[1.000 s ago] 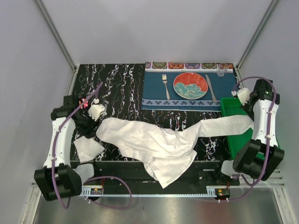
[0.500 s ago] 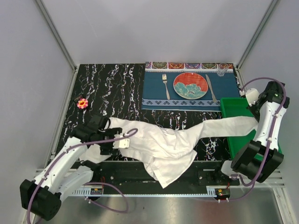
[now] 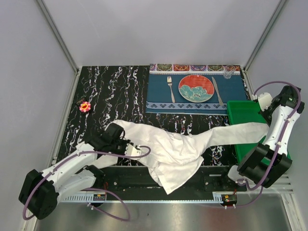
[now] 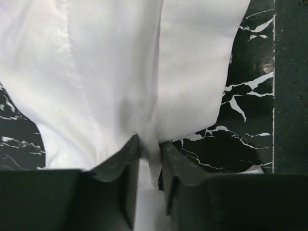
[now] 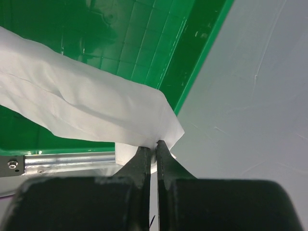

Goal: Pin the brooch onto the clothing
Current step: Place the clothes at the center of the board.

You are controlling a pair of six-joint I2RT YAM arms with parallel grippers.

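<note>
**Q:** How are the arms posed?

**A:** The left arm (image 3: 72, 166) lies low and reaches rightward along the worktop's (image 3: 115, 86) near edge. The left hand (image 4: 150, 144) is nearly closed, its fingers pinching a fold of the white shirt (image 3: 168, 149). The right arm (image 3: 279, 125) stands tall at the right edge. The right hand (image 5: 155, 144) is closed tight on the end corner of a sleeve (image 5: 72, 106), above a green bin (image 5: 134, 43).

**Q:** Where is the brooch?

**A:** The brooch (image 3: 84, 106) lies alone at the far left, well apart from the shirt and both hands.

**Q:** And the setting?

**A:** The worktop is black marble with white veins. At the back, a blue placemat (image 3: 159, 94) holds a red-and-teal plate (image 3: 196, 88) between a fork (image 3: 170, 89) and a knife (image 3: 217, 91). Pale grey walls (image 3: 159, 29) enclose everything.
</note>
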